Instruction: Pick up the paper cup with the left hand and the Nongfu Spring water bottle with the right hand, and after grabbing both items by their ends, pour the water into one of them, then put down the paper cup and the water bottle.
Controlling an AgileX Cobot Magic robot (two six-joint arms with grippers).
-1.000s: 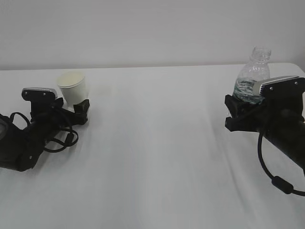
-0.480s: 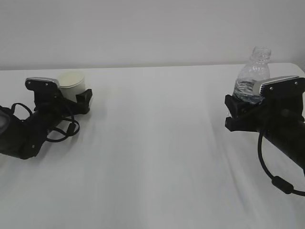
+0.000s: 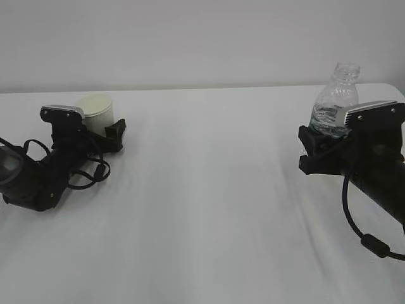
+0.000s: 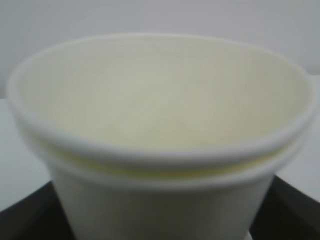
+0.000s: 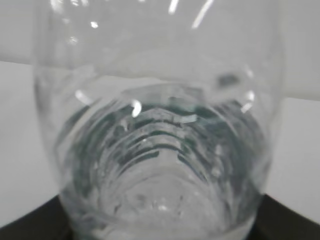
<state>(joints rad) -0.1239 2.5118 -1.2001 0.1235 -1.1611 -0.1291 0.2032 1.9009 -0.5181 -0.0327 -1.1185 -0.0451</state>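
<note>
A: What does the right hand [image 3: 319,149] have?
B: It squeezes the water bottle [image 3: 334,101] near the table's [image 3: 209,190] right edge (water [image 5: 165,165] low inside).
A: And farther back?
B: The left hand [image 3: 101,136], spread wide, sits around the paper cup [image 3: 98,111].

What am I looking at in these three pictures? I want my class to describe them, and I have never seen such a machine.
Two black robot arms work at a white table. One picture looks along the table; the other two come from cameras on each arm's wrist. The left gripper stands wide open around a small cream paper cup, not clearly squeezing it; the close-up fills with that cup. The right gripper is around a clear ribbed plastic water bottle, capless, partly filled with water; its jaws' contact is hidden.
</note>
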